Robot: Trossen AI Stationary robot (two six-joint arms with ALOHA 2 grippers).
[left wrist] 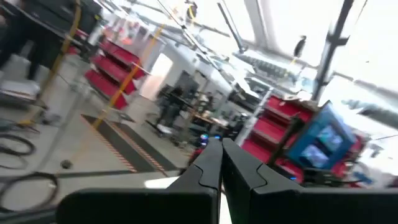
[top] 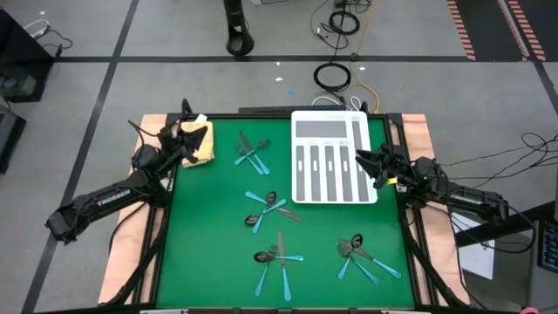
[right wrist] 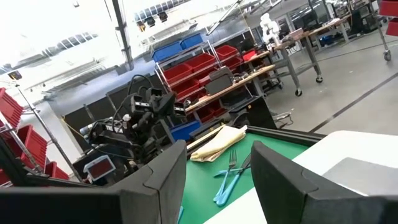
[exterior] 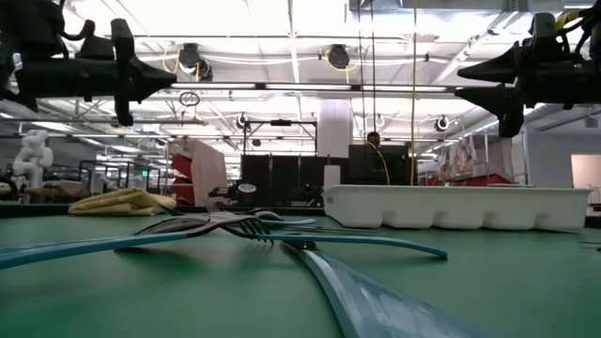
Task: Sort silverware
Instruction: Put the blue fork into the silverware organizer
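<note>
Green matting covers the counter [top: 200, 262], which is set on a grey workshop floor with cables lying beyond it; red and blue storage bins and workbenches are seen in the room behind. A white tray [top: 331, 157] with long slots is placed near the far right corner, and a yellow cloth [top: 199, 139] lies at the far left corner.

The left arm is stretched from the near left toward that cloth, its left claw [top: 189, 133] held level above the counter with the fingers pressed together and nothing gripped (only a thin seam is seen between them in the left wrist view). The right arm is reached in from the right edge, and the right claw [top: 366, 162] is held level over the tray's right side, its fingers spread apart and empty.

The silverware [top: 268, 209] is scattered in four small heaps on the matting: one beside the tray's left, one mid-counter, two nearer the front edge.
</note>
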